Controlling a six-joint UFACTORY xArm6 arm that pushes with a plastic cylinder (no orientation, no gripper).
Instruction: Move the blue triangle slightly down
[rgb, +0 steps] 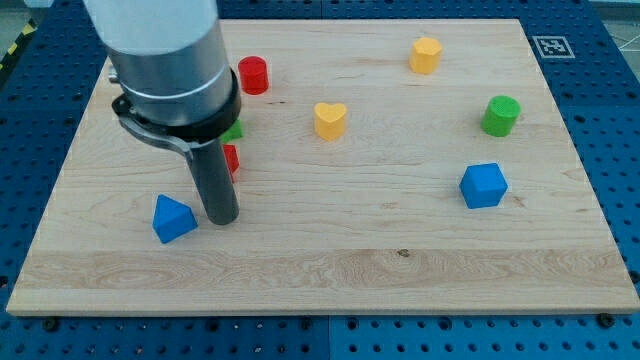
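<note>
Wooden board (330, 260) carried the blue triangle (173, 218) at the view's lower left; my tip (222, 219), a bare fingerless rod, stood just beside its right.

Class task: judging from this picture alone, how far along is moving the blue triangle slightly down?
Done: my tip has arrived beside the blue triangle, on the view's right of it. In hand: lining up. Left: reaching the triangle's top side, then pushing down; bare board lies below it.
</note>
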